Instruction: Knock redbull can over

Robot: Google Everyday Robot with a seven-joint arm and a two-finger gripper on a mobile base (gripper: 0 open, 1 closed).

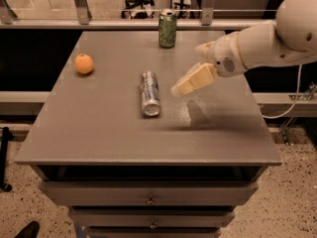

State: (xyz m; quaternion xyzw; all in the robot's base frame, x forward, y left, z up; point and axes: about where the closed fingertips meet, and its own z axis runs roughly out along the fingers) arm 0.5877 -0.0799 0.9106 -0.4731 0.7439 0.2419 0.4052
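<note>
While the redbull can [149,93] lies on its side mid-counter [99,128], the gripper [178,89] hangs just right of it, not touching, open and holding nothing. Green can [167,29] stands upright at the back edge; orange [84,63] sits left, well apart.

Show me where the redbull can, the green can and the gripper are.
redbull can [149,93]: camera view, middle of its body, lying on its side.
green can [167,31]: camera view, middle of its upright body.
gripper [181,87]: camera view, its cream tip end, beside the redbull can, apart from it.
</note>
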